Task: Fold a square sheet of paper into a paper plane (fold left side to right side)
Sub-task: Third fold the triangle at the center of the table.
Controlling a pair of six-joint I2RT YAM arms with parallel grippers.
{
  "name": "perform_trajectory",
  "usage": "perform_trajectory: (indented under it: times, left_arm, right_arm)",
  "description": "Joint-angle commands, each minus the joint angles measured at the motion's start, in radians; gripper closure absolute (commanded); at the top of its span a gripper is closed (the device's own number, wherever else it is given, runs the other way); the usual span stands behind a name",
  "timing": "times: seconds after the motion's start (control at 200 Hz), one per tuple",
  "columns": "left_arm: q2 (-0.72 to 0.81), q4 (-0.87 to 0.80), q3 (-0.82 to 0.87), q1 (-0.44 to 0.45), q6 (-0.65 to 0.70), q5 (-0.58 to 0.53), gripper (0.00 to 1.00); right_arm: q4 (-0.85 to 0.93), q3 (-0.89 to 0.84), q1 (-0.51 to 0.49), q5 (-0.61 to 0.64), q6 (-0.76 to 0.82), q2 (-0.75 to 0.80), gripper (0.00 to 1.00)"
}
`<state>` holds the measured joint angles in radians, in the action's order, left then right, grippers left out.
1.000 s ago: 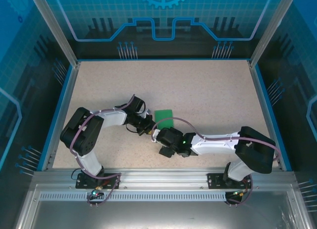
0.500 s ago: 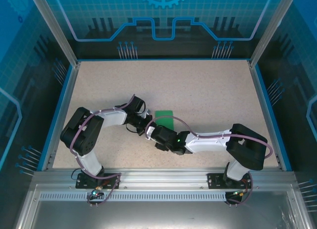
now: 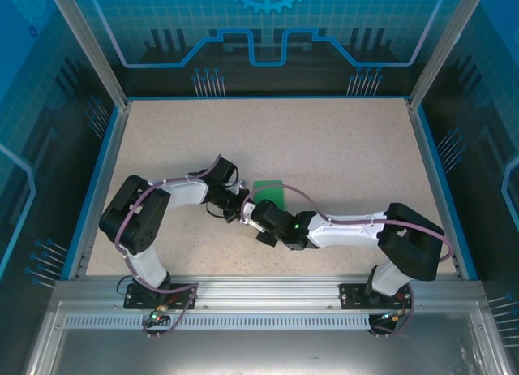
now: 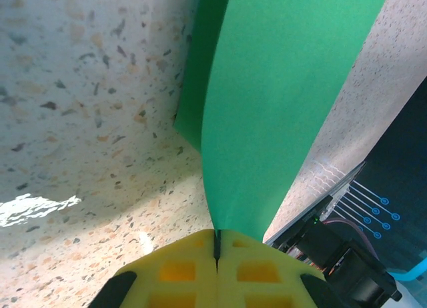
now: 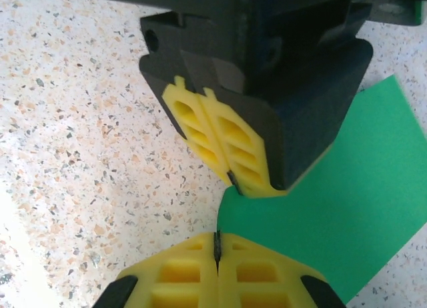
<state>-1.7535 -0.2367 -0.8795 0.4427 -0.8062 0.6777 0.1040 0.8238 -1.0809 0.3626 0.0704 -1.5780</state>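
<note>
The square sheet of paper (image 3: 270, 194) is bright green and lies mid-table, its near corner lifted off the surface. No paper plane shape is in view. My left gripper (image 3: 244, 215) is shut on that corner; in the left wrist view the sheet (image 4: 280, 108) rises straight out of the closed yellow pads (image 4: 217, 240). My right gripper (image 3: 255, 221) sits right beside it, tip to tip. In the right wrist view its pads (image 5: 217, 245) are shut on the edge of the sheet (image 5: 347, 201), with the left gripper (image 5: 232, 178) just beyond.
The speckled tabletop (image 3: 340, 148) is ringed by a blue rim (image 3: 96, 188) and metal corner posts. A metal rail (image 3: 268, 290) with both arm bases runs along the near edge. The two wrists are crowded together at the paper's near-left corner.
My right arm has swung left until its gripper meets the left one, and its jaws have gone from wide open to shut on the paper's edge. The left gripper has stayed put.
</note>
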Motion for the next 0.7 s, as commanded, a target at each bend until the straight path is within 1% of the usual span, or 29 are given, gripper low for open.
perform_trajectory:
  times: [0.0, 0.085, 0.155, 0.24, 0.285, 0.34, 0.46, 0.56, 0.695]
  left_arm:
    - [0.009, -0.084, -0.037, -0.001, 0.028, -0.004, 0.89]
    - [0.041, -0.146, -0.053, -0.016, 0.065, -0.035, 0.76]
    - [0.078, -0.188, -0.056, -0.041, 0.095, -0.046, 0.72]
    - [0.121, -0.226, -0.059, -0.079, 0.125, -0.050, 0.64]
    - [0.140, -0.246, -0.064, -0.093, 0.139, -0.056, 0.62]
    - [0.146, -0.254, -0.078, -0.104, 0.155, -0.055, 0.62]
    - [0.088, -0.201, -0.135, -0.098, 0.156, -0.009, 0.72]
    - [-0.014, -0.202, -0.234, -0.072, 0.191, -0.005, 0.77]
    - [-0.173, -0.244, -0.389, -0.027, 0.237, 0.000, 0.80]
  right_arm:
    - [0.013, -0.023, 0.033, -0.091, -0.037, 0.023, 1.00]
    - [0.017, -0.028, 0.056, -0.145, -0.053, 0.021, 1.00]
    - [0.022, -0.034, 0.071, -0.176, -0.066, 0.018, 1.00]
    - [0.022, -0.038, 0.087, -0.207, -0.083, 0.015, 1.00]
    - [0.021, -0.043, 0.094, -0.222, -0.092, 0.013, 1.00]
    - [0.018, -0.042, 0.100, -0.237, -0.105, 0.010, 1.00]
    - [0.011, -0.046, 0.108, -0.263, -0.125, 0.004, 1.00]
    - [0.012, -0.043, 0.116, -0.279, -0.132, -0.002, 1.00]
    - [0.017, -0.040, 0.124, -0.293, -0.138, -0.003, 1.00]
